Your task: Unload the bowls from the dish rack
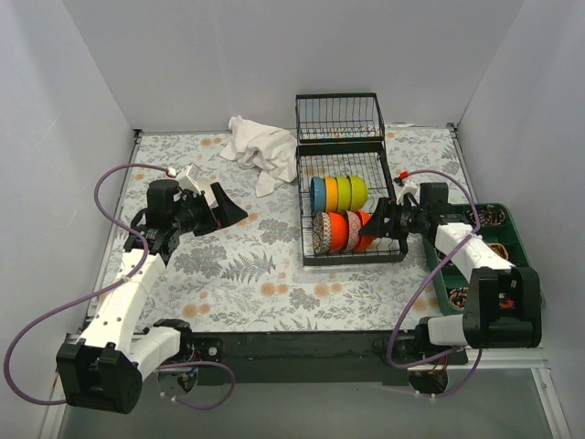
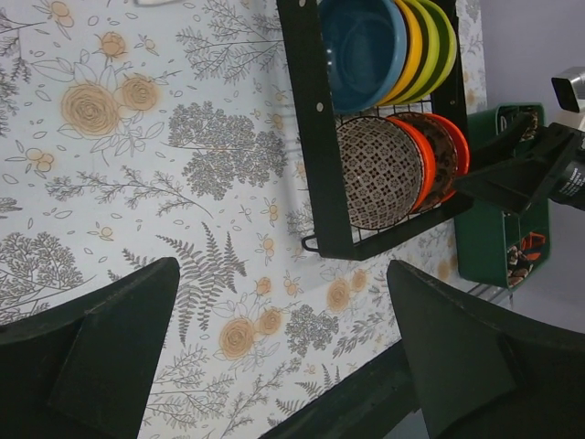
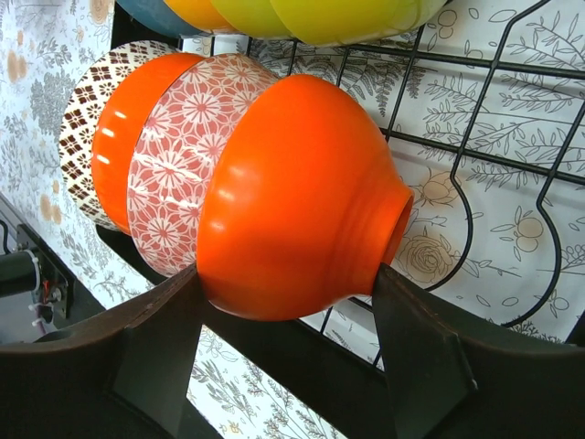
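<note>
The black wire dish rack (image 1: 340, 259) stands right of centre on the floral table. Its back row holds a blue bowl (image 1: 318, 193), a yellow bowl and two green bowls (image 1: 358, 191), all on edge. Its front row holds a brown patterned bowl (image 1: 322, 232), an orange bowl, a red patterned bowl (image 3: 183, 155) and an end orange bowl (image 3: 302, 192). My right gripper (image 3: 288, 283) straddles that end orange bowl, one finger at its rim and one at its foot, both touching. My left gripper (image 1: 233, 212) is open and empty above the table, left of the rack (image 2: 311, 137).
A crumpled white cloth (image 1: 259, 146) lies at the back, left of the rack's raised wire basket (image 1: 338, 116). A green compartment tray (image 1: 512, 229) with small items sits along the right edge, under my right arm. White walls close in three sides.
</note>
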`<state>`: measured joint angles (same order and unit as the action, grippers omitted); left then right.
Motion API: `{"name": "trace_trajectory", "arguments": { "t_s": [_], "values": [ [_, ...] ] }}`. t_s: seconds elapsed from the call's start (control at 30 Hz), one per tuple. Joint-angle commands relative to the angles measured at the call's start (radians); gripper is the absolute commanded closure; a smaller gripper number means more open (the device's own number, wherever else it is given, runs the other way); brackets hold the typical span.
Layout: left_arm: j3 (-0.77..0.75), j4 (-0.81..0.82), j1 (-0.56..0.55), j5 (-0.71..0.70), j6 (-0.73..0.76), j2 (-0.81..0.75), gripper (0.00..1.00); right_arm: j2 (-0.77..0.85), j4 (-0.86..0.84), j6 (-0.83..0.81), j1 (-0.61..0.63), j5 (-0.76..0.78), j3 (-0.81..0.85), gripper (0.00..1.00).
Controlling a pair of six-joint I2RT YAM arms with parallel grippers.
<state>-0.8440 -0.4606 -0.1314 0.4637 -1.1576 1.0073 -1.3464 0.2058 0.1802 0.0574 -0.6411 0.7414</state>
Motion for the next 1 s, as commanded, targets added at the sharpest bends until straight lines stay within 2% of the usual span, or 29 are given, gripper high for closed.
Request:
{"name": "trace_trajectory", "arguments": {
  "t_s": [0.0, 0.1, 0.27, 0.4, 0.6, 0.77, 0.97],
  "values": [
    [0.02, 0.048, -0.025, 0.036, -0.04, 0.004, 0.02, 0.062, -0.009, 0.037, 0.001, 0.023, 0.021, 0.43],
    [0.026, 0.054, -0.039, 0.029, -0.05, 0.01, 0.02, 0.092, 0.017, 0.054, 0.01, 0.087, 0.029, 0.61],
    [0.028, 0.057, -0.066, 0.012, -0.053, 0.017, 0.02, 0.131, 0.053, 0.059, 0.041, 0.147, 0.044, 0.67],
    [0.026, 0.071, -0.08, 0.006, -0.063, 0.025, 0.02, 0.171, 0.098, 0.064, 0.064, 0.222, 0.073, 0.75],
    [0.017, 0.094, -0.12, -0.013, -0.086, 0.039, 0.02, 0.259, 0.13, 0.088, 0.067, 0.345, 0.105, 0.82],
    [0.005, 0.12, -0.174, -0.034, -0.111, 0.05, 0.02, 0.309, 0.179, 0.096, 0.067, 0.405, 0.151, 0.82],
    [-0.018, 0.174, -0.254, -0.068, -0.149, 0.079, 0.02, 0.355, 0.19, 0.108, 0.065, 0.334, 0.2, 0.82]
  ]
}}
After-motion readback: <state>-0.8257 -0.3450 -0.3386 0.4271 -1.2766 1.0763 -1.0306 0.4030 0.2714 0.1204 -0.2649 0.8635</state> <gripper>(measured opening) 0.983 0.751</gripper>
